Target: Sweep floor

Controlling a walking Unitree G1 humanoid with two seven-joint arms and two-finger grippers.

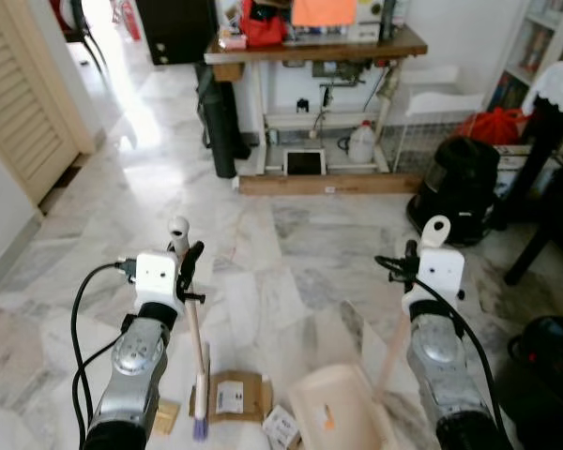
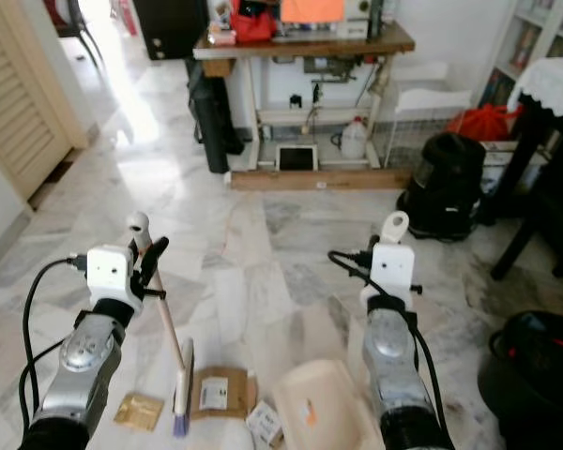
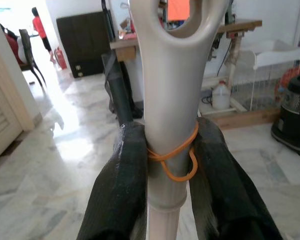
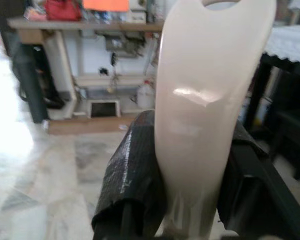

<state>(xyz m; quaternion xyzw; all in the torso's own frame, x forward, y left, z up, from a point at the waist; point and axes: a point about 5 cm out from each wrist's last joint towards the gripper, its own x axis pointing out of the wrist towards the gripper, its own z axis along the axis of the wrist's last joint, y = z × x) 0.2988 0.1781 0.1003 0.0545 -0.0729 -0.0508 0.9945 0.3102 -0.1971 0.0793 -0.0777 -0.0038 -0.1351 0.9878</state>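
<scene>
Left hand (image 3: pixel 165 165) is clamped on the broom (image 1: pixel 196 352) handle; right hand (image 4: pixel 190 175) is clamped on the dustpan (image 1: pixel 338 408) handle. Below and between both hands, cardboard scraps (image 1: pixel 233 397) lie unswept on the floor (image 1: pixel 291 253); collection appears not yet done.

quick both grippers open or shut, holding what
left gripper: shut on the broom handle
right gripper: shut on the dustpan handle

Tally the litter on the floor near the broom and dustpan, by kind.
Flattened brown cardboard piece: 1
Small tan packet: 1
White printed packet: 1
Total: 3 pieces, lying near the broom and the dustpan.
</scene>
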